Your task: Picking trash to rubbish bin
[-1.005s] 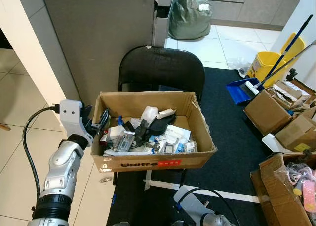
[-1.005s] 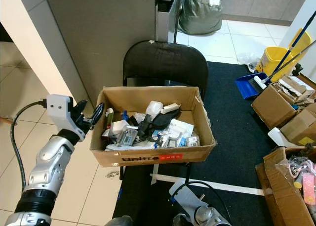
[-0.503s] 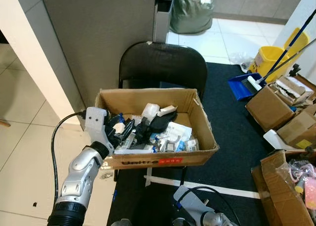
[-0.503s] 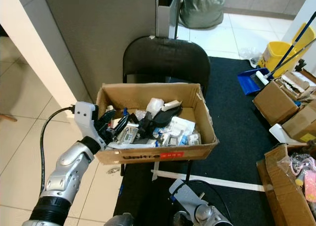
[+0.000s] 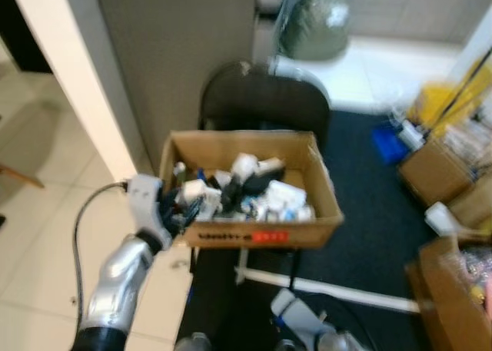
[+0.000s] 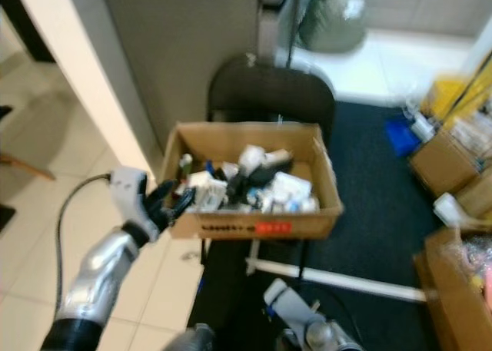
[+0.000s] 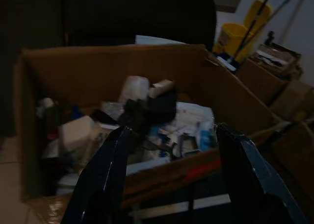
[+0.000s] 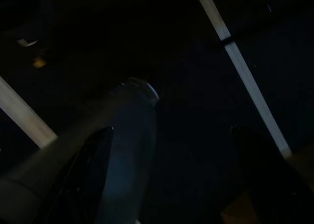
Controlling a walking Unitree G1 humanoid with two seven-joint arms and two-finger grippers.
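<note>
trash point(image 7: 147, 113): mixed white and black packaging piled inside the cardboard box point(image 5: 257, 236)
box: rests on a black chair point(image 5: 265, 97)
left gripper point(image 7: 171, 150): fingers spread wide, holding nothing, at the box's left front corner
right gripper point(image 8: 167, 175): hangs low in shade, fingers apart
surroundings: dark mat point(image 5: 361, 213), more boxes point(image 5: 434, 167) to the right

left gripper point(image 7: 174, 150) fingers spread wide, empty, facing cardboard box point(image 7: 230, 94) packed with mixed trash point(image 7: 147, 113).

Matt brown cardboard box point(image 5: 254, 232) at frame centre — crumpled plastic and paper trash point(image 5: 254, 190) inside. Behind it, a dull black chair point(image 5: 265, 97). Glossy pale floor tiles point(image 5: 38, 228) lower left — dark carpet point(image 5: 369, 213) right.
</note>
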